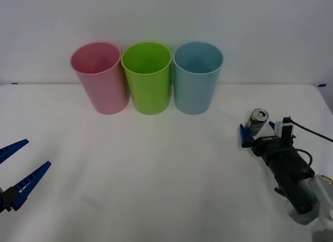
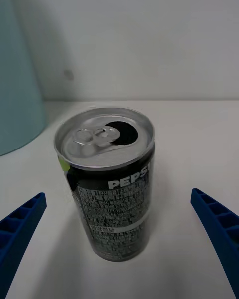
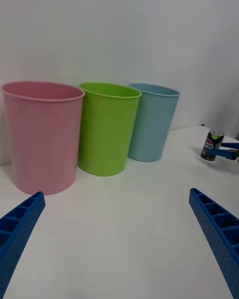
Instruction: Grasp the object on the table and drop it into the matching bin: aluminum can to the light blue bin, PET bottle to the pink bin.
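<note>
A small dark aluminum can with a silver top stands upright on the white table at the right. My right gripper is open around it, one blue finger on each side with gaps. In the right wrist view the can stands between the spread fingers. The light blue bin stands at the back, right of a lime green bin, with the pink bin at the left end. My left gripper waits open at the table's left edge. In the left wrist view the can is small and far off.
A lime green bin stands between the pink and light blue ones, all three touching or nearly so, before a white wall. The broad stretch of table in front of the bins is bare. A black cable runs off the right wrist.
</note>
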Controlling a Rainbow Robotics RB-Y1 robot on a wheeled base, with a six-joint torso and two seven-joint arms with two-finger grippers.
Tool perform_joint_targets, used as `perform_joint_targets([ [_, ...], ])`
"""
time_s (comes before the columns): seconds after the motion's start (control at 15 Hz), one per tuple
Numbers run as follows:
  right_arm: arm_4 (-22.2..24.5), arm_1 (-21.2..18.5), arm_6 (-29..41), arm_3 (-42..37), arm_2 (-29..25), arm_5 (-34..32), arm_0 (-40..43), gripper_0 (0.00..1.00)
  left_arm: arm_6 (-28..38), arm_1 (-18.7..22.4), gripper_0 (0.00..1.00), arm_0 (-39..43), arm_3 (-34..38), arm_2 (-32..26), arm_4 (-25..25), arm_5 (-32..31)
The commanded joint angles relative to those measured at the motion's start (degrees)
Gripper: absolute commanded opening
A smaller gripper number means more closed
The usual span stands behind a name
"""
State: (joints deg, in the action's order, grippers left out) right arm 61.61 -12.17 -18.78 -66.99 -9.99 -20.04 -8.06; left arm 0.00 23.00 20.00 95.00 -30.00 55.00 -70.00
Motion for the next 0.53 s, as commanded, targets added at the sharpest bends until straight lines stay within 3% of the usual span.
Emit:
perform_joint_targets([
  [0.07,0.97,0.92,-0.47,3.09,-0.74,0.88,-3.36,1.00,0.00,0.00,1.00,0.00,0.00,0.00,0.00,0.00],
  [0.53,1.85,1.80,-1.26,4.06,-0.74,3.60,-5.30,1.00,0.00,0.00,1.00,0.00,0.00,0.00,0.00,0.00],
])
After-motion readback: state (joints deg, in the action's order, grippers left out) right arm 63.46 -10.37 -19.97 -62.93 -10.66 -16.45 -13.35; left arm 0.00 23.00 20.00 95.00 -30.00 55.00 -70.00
